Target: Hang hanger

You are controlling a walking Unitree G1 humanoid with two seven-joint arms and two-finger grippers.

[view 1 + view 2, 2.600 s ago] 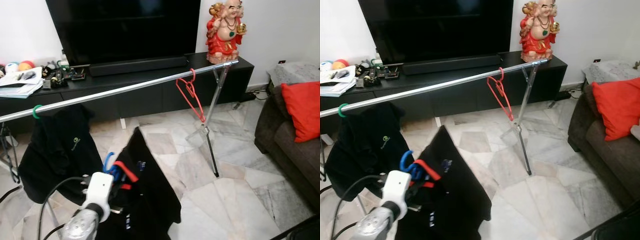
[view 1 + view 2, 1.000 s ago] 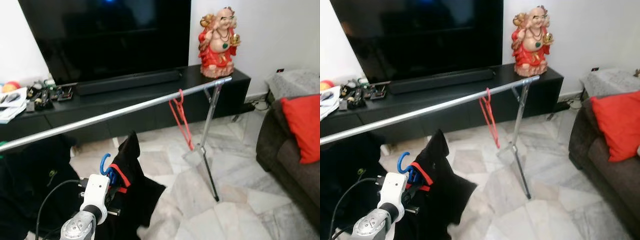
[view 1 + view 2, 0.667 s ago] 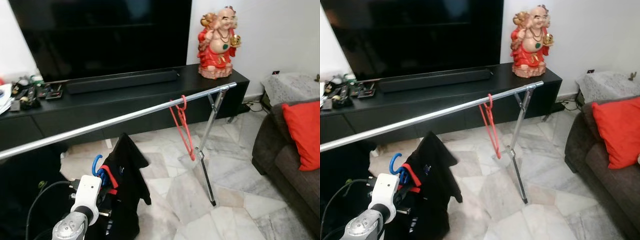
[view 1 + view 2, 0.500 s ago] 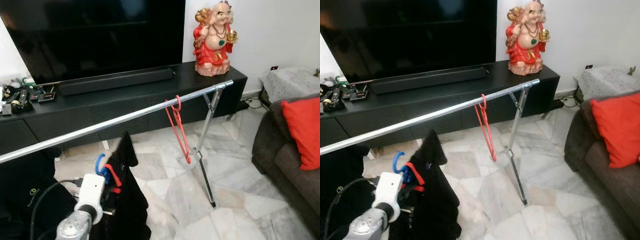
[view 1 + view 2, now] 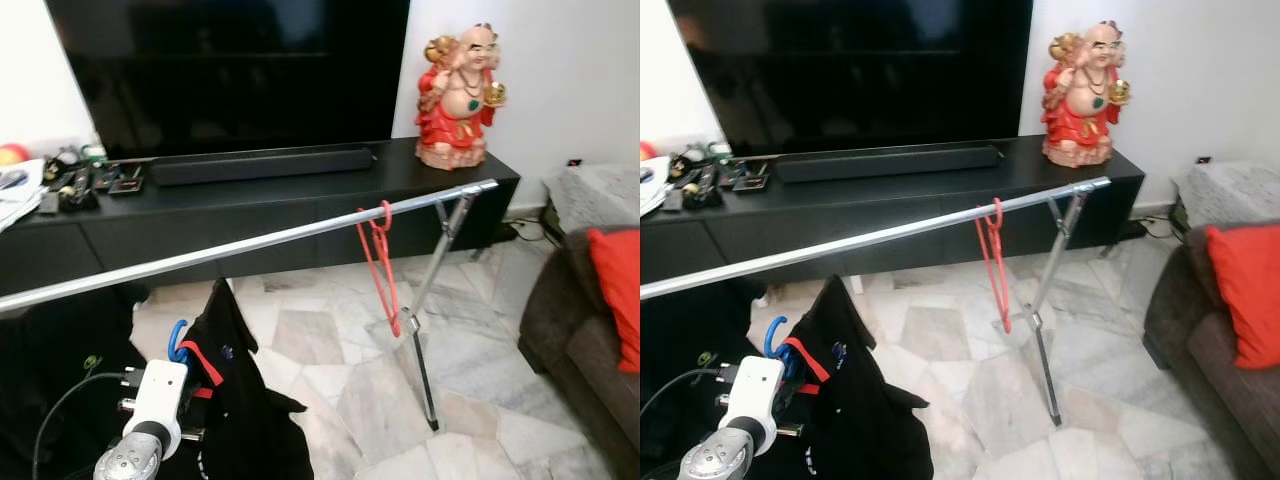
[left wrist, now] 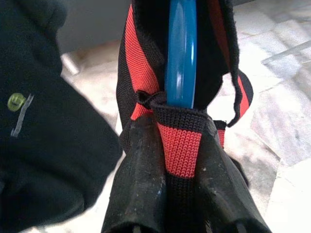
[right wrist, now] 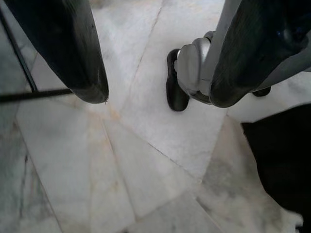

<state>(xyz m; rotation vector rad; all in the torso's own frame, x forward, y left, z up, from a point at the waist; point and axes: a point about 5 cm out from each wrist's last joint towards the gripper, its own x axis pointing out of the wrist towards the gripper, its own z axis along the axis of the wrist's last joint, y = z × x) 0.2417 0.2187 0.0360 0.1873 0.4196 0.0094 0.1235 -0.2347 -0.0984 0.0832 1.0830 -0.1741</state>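
Left gripper (image 6: 180, 145) was clamped on the red-and-black collar band of the black garment (image 5: 245, 410), right at the neck of the blue hanger (image 6: 181, 53); blue hook (image 5: 177, 340) stood up just above the wrist, below and on the robot's side of the chrome rail (image 5: 250, 247). Step in hand, as I read it: lift and hook. To do it well the hook needed to go higher than the rail, pass over it with the open side facing the bar, then drop until the rail carried the weight; only then release. Free rail between the dark garment (image 5: 60, 370) at the left and the red hanger (image 5: 380, 265) looked like the target. Risk: the grip was on cloth around the hanger neck rather than on bare plastic, so the hook could twist during the lift. Hanger itself: glossy blue plastic, rounded hook, body hidden inside the garment, which draped down limp toward the marble floor (image 5: 470, 400). Right gripper (image 7: 155, 92) hung idle, fingers apart, pointing down at the floor.
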